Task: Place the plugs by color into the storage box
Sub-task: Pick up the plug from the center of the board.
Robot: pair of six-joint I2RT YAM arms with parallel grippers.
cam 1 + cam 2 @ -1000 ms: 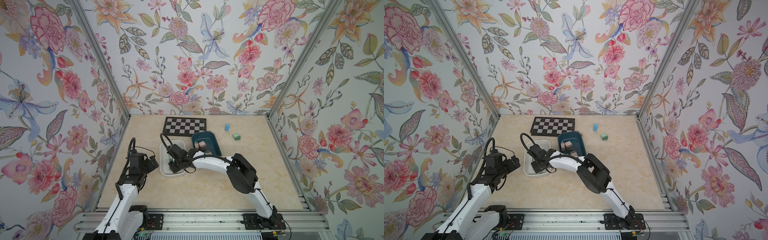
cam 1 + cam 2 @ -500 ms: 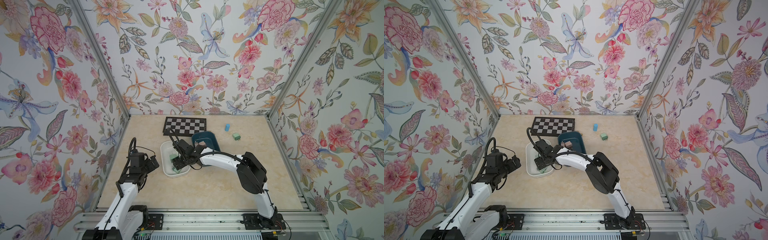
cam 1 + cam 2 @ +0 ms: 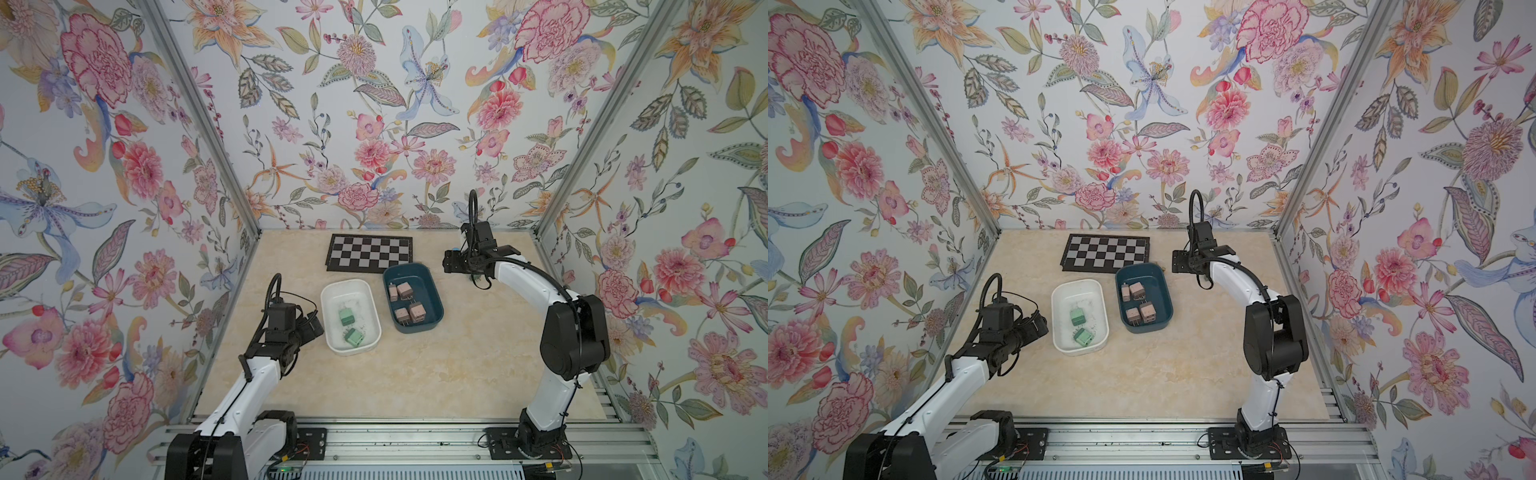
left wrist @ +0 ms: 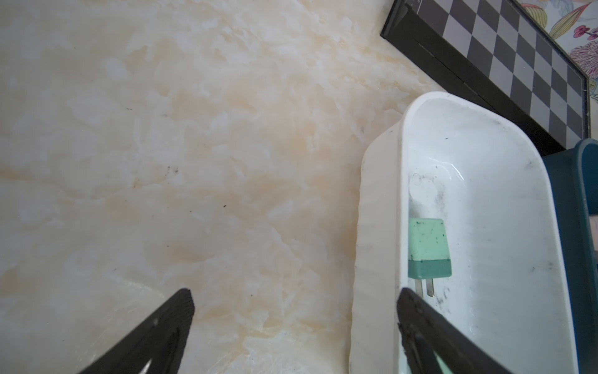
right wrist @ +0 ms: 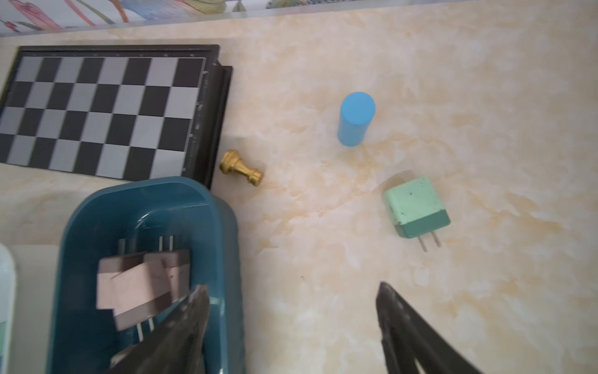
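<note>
Plugs, seven. Four pink plugs lie in the teal tub. Two green plugs lie in the white tub just beside it. One loose green plug lies on the desk near a blue cylinder and a brass chess piece. Chessboard lies behind the tubs. Right tool: spread, empty, over the desk between teal tub and loose green plug. Left tool: spread, empty, beside the white tub.

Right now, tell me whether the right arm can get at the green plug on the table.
Probably yes. The right gripper is open near the green plug, which lies on bare table; the blue cylinder and brass piece sit apart from it.
</note>
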